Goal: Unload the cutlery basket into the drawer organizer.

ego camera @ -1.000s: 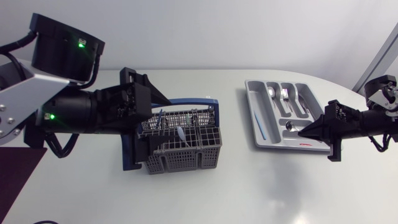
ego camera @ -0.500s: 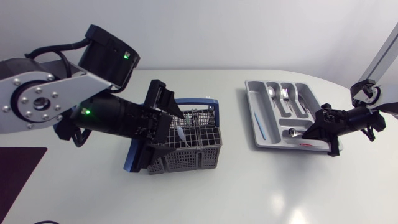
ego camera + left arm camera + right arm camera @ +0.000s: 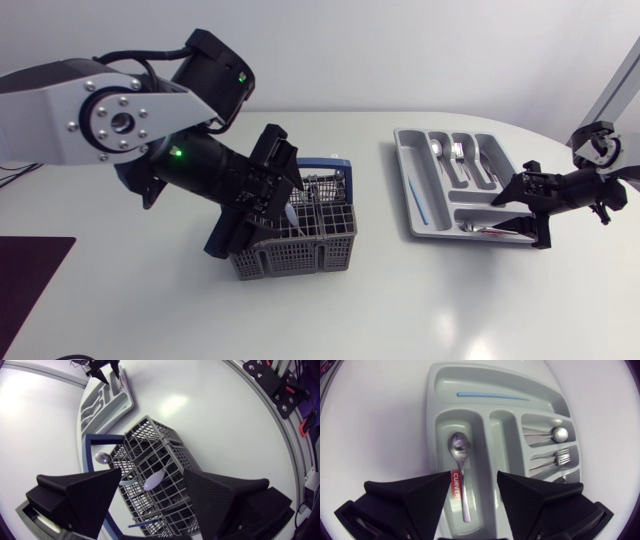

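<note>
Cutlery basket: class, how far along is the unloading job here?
Done: metal spoon and metal fork lie in the grey plastic drawer organizer. In hand: nothing; left gripper and right gripper are open. Left: white plastic spoon and blue utensil in the grey mesh basket.

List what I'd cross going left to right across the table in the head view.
Dark mat → cutlery basket → drawer organizer → right pincer, over the organizer's right end. The left pincer overlaps the basket, so it is left out of the order.
</note>
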Tool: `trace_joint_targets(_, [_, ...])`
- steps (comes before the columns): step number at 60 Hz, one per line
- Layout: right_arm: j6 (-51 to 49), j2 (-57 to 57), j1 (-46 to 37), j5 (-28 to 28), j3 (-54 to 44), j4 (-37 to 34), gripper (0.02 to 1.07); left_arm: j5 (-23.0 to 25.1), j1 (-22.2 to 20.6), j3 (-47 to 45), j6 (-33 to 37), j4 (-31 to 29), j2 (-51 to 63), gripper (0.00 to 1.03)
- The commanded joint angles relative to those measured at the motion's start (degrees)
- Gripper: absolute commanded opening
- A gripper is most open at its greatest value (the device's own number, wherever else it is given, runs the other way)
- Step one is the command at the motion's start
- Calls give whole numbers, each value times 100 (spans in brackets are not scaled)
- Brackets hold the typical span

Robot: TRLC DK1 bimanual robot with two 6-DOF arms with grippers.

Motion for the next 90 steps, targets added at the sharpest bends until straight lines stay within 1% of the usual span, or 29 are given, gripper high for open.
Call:
trace_joint_targets(1, [-49,-496,-39,-175,-414,32,89,-88,-55,320,371,-217,258,91])
trace_joint_targets(8, [-49,-1040,-22,-421,-915,120,89,-281,-108,601,529,-463,487,91])
trace_joint_targets(12, [-49,-1304,-13,-553,-1178,128,89,-316,-108,707,635,-569,583,87])
trace_joint_targets(19, [-58,-1673,4,-711,-1609,243,89,-466,-135,909,766,-753,803,85])
trace_joint_targets(24, [-76,-1919,13,-808,-1908,260,89,-562,-187,997,854,-850,900,80])
trace_joint_targets(29, [-120,-2104,31,-878,-2154,260,89,-598,-214,1014,977,-894,952,73])
trace_joint_targets(33, [-172,-2201,31,-896,-2330,304,89,-668,-240,1076,1013,-955,1014,69])
trace_joint_targets(37, [-190,-2271,40,-922,-2479,374,89,-747,-258,1111,1074,-973,1084,69])
trace_joint_targets(40, [-199,-2297,48,-940,-2576,418,89,-800,-258,1137,1127,-999,1137,65])
trace_joint_targets(50, [-207,-2429,92,-966,-2787,454,89,-1046,-284,1313,1250,-1122,1304,65])
trace_joint_targets(53, [-207,-2482,110,-984,-2839,454,89,-1090,-284,1375,1285,-1157,1339,60])
trace_joint_targets(59, [-207,-2526,145,-984,-2919,454,89,-1204,-275,1454,1347,-1210,1409,60])
trace_joint_targets(62, [-207,-2535,163,-992,-2945,480,89,-1204,-275,1480,1364,-1236,1427,59])
trace_joint_targets(65, [-207,-2543,171,-992,-2962,489,89,-1213,-266,1515,1382,-1289,1453,55])
trace_joint_targets(72, [-199,-2596,198,-992,-2998,489,89,-1239,-258,1559,1417,-1351,1506,55])
trace_joint_targets(74, [-190,-2614,207,-992,-3006,489,89,-1257,-258,1559,1434,-1351,1524,51])
trace_joint_targets(81, [-181,-2640,224,-1001,-3042,489,89,-1309,-249,1577,1478,-1421,1612,46])
trace_joint_targets(90, [-181,-2631,224,-1001,-3103,550,89,-1327,-258,1638,1514,-1509,1699,33])
